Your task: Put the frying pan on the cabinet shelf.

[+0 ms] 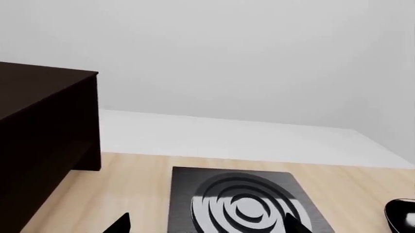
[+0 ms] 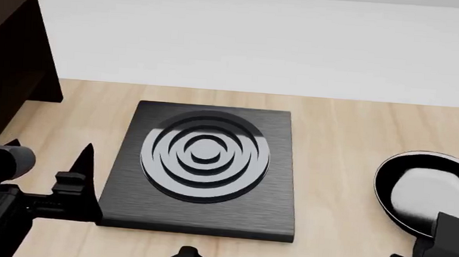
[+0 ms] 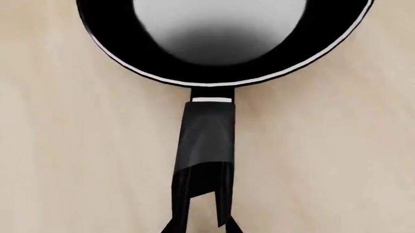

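Pan [image 3: 220, 43] at rest on the pale wooden counter [image 2: 341, 135], well to the right of the square burner plate [image 2: 203, 169], as my right gripper [image 3: 201, 213] closes in on its handle [image 3: 206, 141]. Seen from my right wrist, the two dark fingers [image 3: 183, 194] stand on either side of the handle's near end, very close to it, but I cannot tell whether they press it or only flank it. The pan sits flat, its glossy black rim ringing a pale sheen inside, the handle pointing back toward me. From my head, the pan lies at the right edge of the counter view, partly cut off, with my right arm just below it. My left gripper [image 2: 82, 182] hovers just left of the burner plate, its fingers spread apart and holding nothing. Farther left of the burner plate, at the back corner of the counter, stands the dark brown cabinet [image 2: 11, 55], well apart from the pan. Its flat top board [image 1: 39, 90] shows in my left wrist view, bare and level.
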### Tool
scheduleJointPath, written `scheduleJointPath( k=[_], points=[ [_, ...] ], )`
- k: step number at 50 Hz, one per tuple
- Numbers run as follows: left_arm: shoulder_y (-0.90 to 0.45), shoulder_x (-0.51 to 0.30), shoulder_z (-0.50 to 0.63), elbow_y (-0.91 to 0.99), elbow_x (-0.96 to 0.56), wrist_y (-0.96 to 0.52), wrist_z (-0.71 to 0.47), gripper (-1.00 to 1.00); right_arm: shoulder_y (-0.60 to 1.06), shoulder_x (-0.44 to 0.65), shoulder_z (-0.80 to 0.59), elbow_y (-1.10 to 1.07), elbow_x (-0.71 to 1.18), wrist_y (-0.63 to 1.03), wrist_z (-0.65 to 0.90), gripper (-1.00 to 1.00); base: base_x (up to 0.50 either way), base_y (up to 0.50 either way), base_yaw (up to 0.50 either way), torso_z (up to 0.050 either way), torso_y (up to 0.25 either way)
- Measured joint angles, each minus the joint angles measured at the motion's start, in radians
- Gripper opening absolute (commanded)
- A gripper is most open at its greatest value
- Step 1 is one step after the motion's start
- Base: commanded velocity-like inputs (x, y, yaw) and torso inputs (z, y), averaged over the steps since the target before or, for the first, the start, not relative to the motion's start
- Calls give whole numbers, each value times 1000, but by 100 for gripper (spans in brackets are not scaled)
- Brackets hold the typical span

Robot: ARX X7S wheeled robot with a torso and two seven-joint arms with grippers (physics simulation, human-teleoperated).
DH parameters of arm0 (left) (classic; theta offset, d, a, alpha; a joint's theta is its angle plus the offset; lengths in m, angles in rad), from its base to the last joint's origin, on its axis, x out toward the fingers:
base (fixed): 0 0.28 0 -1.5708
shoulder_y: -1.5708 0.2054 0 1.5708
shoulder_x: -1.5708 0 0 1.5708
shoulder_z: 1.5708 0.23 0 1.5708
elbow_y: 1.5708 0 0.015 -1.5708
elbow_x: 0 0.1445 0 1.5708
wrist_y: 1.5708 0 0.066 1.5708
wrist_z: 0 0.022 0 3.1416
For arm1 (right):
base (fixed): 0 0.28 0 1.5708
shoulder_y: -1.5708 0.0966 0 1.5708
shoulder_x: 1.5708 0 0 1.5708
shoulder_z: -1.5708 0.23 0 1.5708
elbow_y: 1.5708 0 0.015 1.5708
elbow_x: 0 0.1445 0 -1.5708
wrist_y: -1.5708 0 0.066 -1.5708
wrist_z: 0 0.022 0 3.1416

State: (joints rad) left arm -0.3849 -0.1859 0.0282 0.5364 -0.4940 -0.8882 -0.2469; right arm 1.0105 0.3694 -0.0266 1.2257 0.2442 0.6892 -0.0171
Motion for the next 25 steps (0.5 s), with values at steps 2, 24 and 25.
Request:
scheduleJointPath(
  k=[2, 24, 25],
  points=[
    [-1, 0, 0, 4, -3, -4, -3, 100, -17, 0, 2, -43, 0, 26, 6, -100, 0, 0, 0, 0, 0],
    [-13, -3, 4, 25, -31, -30, -26, 100, -209, 50, 25, -695, 56, 374, 68, -100, 0, 0, 0, 0, 1],
    [-13, -3, 4, 25, -32, -30, -27, 100, -214, 54, 26, -722, 59, 389, 69, -100, 0, 0, 0, 0, 0]
  ],
)
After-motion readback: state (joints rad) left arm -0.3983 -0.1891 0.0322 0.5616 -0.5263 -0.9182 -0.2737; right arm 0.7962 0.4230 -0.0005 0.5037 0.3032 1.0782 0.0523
